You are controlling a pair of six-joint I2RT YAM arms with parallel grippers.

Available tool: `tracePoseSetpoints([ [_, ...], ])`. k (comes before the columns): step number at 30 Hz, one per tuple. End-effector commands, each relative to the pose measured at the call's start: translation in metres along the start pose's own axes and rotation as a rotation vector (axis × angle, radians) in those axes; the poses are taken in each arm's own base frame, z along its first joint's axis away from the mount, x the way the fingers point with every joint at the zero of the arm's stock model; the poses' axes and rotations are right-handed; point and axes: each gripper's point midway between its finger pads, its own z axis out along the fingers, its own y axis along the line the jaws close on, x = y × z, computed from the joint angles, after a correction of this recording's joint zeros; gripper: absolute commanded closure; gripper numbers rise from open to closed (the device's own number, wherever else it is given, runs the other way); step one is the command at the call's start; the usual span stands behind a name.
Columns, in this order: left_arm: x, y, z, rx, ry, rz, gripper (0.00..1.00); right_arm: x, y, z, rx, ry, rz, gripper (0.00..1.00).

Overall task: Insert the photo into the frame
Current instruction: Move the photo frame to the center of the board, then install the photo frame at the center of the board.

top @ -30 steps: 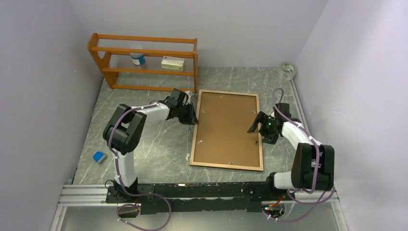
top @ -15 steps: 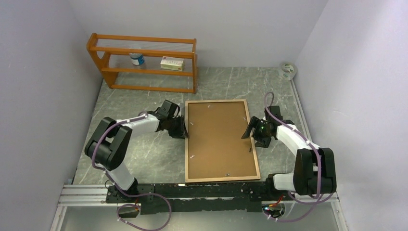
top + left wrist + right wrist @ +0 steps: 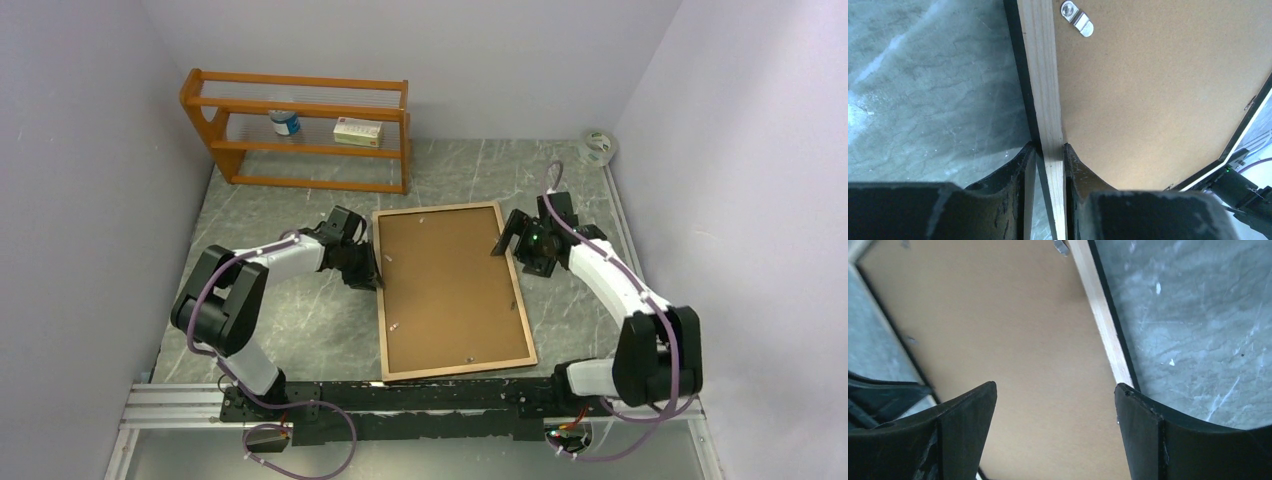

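The frame (image 3: 380, 310) lies reverse side up in the middle of the table, its light wood rim around a brown backing board (image 3: 450, 290). The photo is hidden. My left gripper (image 3: 372, 275) is shut on the frame's left rim. In the left wrist view the gripper (image 3: 1049, 147) pinches the rim (image 3: 1045, 90) beside the backing board (image 3: 1148, 100), and a shadow falls on the table under that edge. My right gripper (image 3: 512, 238) is open above the frame's far right edge. In the right wrist view it (image 3: 1055, 387) straddles the board (image 3: 998, 315) and the rim (image 3: 1103, 325).
An orange-brown shelf rack (image 3: 300, 130) stands at the back left with a bottle (image 3: 286, 122) and a small box (image 3: 358, 132) on it. A tape roll (image 3: 597, 147) lies at the back right corner. Walls close in on three sides.
The frame has shifted left and turned a little, its near end swinging right. My left gripper moved left with it, still shut on the rim. My right gripper moved left and farther back.
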Motion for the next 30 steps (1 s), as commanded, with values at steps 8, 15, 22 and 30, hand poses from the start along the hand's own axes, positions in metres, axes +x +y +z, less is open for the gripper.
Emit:
tracePoseSetpoints([
  [8,0.031,0.015,-0.003,0.009,0.15,-0.079,0.83,0.078,0.142,-0.029,-0.535,0.104,0.075,0.4],
  [15,0.032,0.019,-0.008,0.0,0.172,-0.085,0.84,0.175,0.193,-0.008,-0.555,0.264,-0.018,0.41],
  [22,0.031,0.017,-0.008,0.022,0.206,-0.057,0.84,0.215,0.21,0.015,-0.554,0.282,-0.081,0.39],
  [30,0.027,0.01,-0.009,0.05,0.206,-0.064,0.84,0.228,0.211,0.033,-0.522,0.295,-0.108,0.47],
])
